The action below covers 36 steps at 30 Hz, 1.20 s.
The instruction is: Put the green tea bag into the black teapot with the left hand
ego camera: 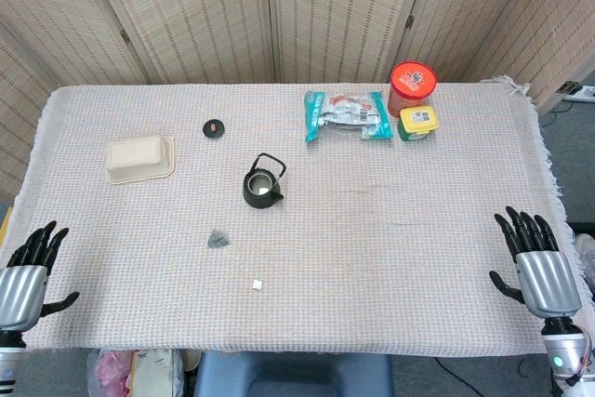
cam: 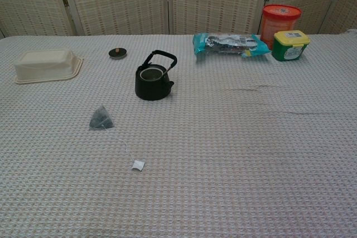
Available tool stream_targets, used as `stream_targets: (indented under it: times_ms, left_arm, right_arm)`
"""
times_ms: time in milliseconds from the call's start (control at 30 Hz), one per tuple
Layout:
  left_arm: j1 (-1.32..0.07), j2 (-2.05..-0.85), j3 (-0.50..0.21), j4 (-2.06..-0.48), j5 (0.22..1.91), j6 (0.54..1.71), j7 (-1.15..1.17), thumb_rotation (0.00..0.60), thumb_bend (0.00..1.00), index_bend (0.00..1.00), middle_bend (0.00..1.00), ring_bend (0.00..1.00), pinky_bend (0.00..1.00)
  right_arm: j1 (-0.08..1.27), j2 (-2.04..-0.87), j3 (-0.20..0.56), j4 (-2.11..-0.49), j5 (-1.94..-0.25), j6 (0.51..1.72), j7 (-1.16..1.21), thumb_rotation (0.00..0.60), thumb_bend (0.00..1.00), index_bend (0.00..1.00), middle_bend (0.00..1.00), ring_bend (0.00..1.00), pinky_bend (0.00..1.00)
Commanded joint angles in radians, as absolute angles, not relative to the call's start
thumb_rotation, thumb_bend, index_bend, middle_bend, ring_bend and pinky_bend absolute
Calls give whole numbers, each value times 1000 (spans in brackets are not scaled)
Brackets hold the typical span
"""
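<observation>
Two hands, both idle at the near table edge, well apart from everything. Left hand [ego camera: 28,271]: fingers spread, palm down, nothing held, low at the left corner; right hand [ego camera: 539,262]: likewise splayed and empty at the far right. Neither visible from the chest camera. Green tea bag [cam: 101,118]: a small pyramid on the cloth, ahead and to the right of the left hand, clearly nearer that hand than the other. String trailing from it toward the near edge, ending at a white tag [cam: 138,165]. Black teapot [cam: 153,80]: lid off, mouth open, handle upright, just beyond the bag and slightly rightward. Probably a forward-right reach first.
</observation>
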State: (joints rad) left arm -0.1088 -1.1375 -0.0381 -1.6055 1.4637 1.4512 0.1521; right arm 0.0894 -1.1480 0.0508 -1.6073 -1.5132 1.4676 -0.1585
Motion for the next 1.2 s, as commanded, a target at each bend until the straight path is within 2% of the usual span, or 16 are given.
stream_targets:
  times_ms: [33,600,667,733,800,833,900,967,1100,1200]
  left_arm:
    - [-109,-1138,-38,-1606,1465,1451,152,600,110,0,0,25,224]
    - [-118,-1136,-9,-1613,1531,1446,141,600,111,0,0,24,224]
    - [-130,-1126,-3,-1619,1574,1449,134,600,111,0,28,52,270]
    - [-145,-1121,-4,-1620,1626,1469,123,600,110,0,311,257,501]
    - [-169,-1114,-2,-1630,1694,1481,73,600,111,5,797,619,858]
    - [-180,-1118,-4,-1631,1723,1492,42,600,111,29,918,748,947]
    - [-201,-1141,-13,-1630,1757,1512,-44,600,111,116,1000,924,1000]
    - [-225,-1139,-9,-1641,1755,1476,-92,600,112,189,1000,993,1000]
    - [-290,-1119,4,-1705,1724,1341,-152,600,140,236,1000,1000,1000]
    - [-326,-1122,6,-1744,1706,1266,-114,600,163,250,1000,1000,1000]
  right_arm:
    - [89,-1148,51,-1607,-1514,1468,-159,600,174,0,0,0,0]
    - [70,-1131,42,-1609,-1541,1506,-120,600,174,0,0,0,0]
    - [67,-1127,43,-1609,-1548,1515,-109,600,174,0,0,0,0]
    - [67,-1123,41,-1607,-1557,1520,-100,600,174,0,0,0,0]
    - [68,-1120,39,-1606,-1568,1522,-89,600,174,0,0,0,0]
    - [68,-1117,37,-1605,-1573,1523,-84,600,174,0,0,0,0]
    - [67,-1111,35,-1603,-1582,1527,-66,600,174,0,0,0,0]
    - [65,-1105,35,-1600,-1588,1534,-47,600,174,0,0,0,0]
    - [57,-1088,32,-1591,-1607,1559,2,600,174,0,0,0,0]
    - [46,-1076,33,-1584,-1618,1589,43,600,174,0,0,0,0]
